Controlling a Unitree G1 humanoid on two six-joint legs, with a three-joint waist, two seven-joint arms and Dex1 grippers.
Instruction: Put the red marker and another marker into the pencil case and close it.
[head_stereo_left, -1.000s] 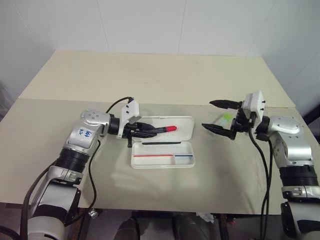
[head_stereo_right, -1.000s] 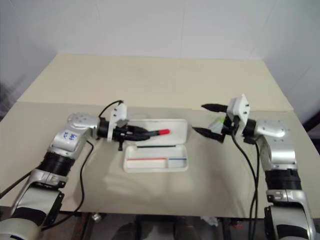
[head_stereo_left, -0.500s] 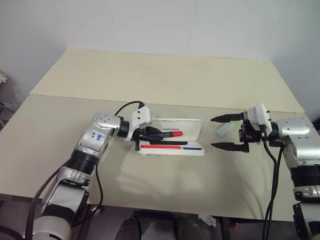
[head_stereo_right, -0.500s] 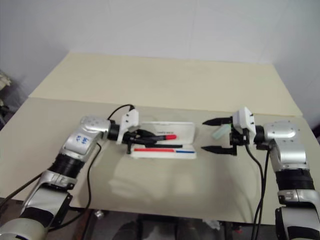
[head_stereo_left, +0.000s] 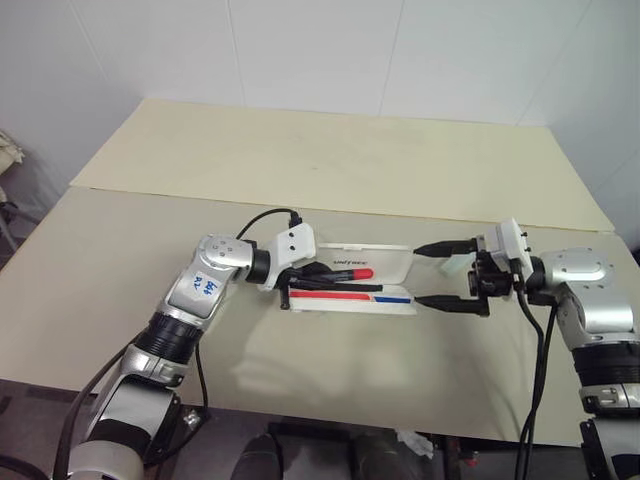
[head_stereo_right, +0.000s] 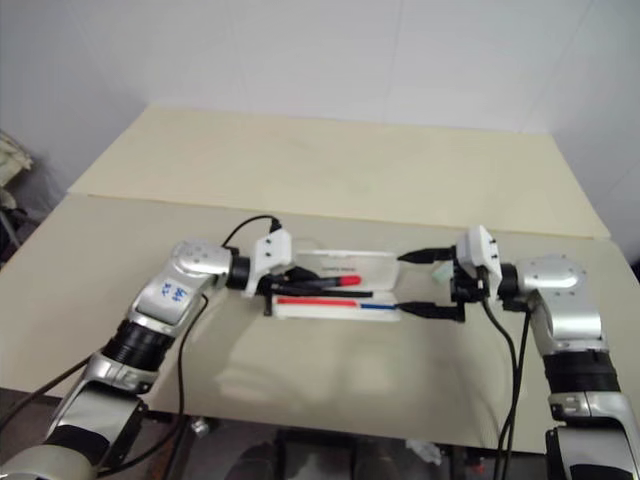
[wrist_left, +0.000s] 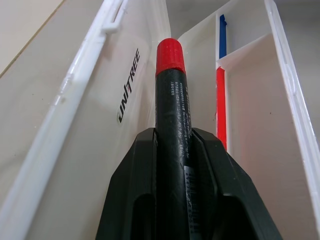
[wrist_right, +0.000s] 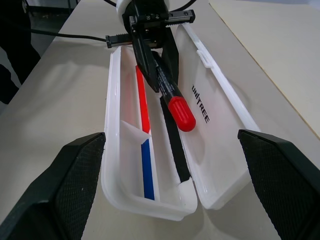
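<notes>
Red marker (head_stereo_left: 345, 272) over open case (head_stereo_left: 395, 262), clamped in left gripper (head_stereo_left: 308, 274); right gripper (head_stereo_left: 432, 274) spread wide, empty, just beside case end.
Left wrist: fingers (wrist_left: 137, 190) pinch marker.
Right wrist: marker above lid.

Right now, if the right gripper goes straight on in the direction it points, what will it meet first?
Probably the near end of the open pencil case, which lies between the spread fingers of the right gripper. Height above it is unclear.
</notes>
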